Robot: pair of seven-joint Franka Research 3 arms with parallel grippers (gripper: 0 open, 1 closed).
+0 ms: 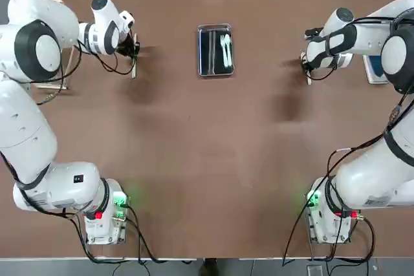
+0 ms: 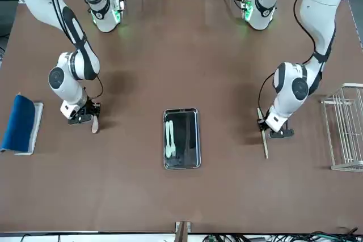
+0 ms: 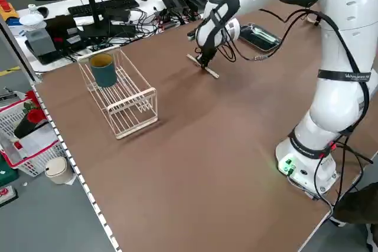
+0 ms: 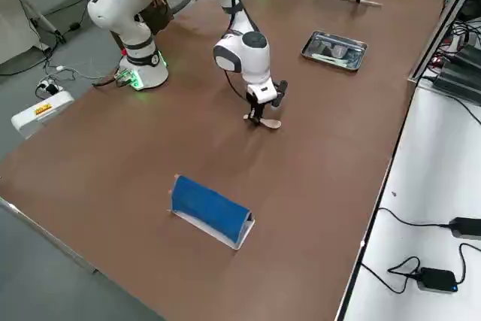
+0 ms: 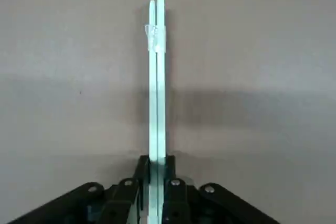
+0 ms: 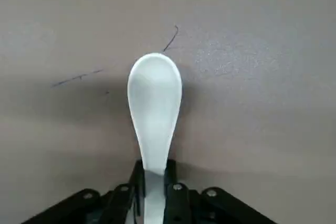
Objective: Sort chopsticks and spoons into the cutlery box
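The left gripper [image 5: 155, 179] is clenched on the chopsticks [image 5: 156, 77], which run straight forward from between its fingers, side by side, with a small clear band near their far tips; the sticks lie low over the brown table [image 1: 194, 159]. The right gripper [image 6: 156, 179] is closed on the handle of a cream-white spoon [image 6: 154, 103], whose oval bowl points away from the fingers, just above the table. Farther away, between the two grippers and well apart from both, sits the metal cutlery box [image 1: 215, 50], with a white spoon and a white fork lying inside it.
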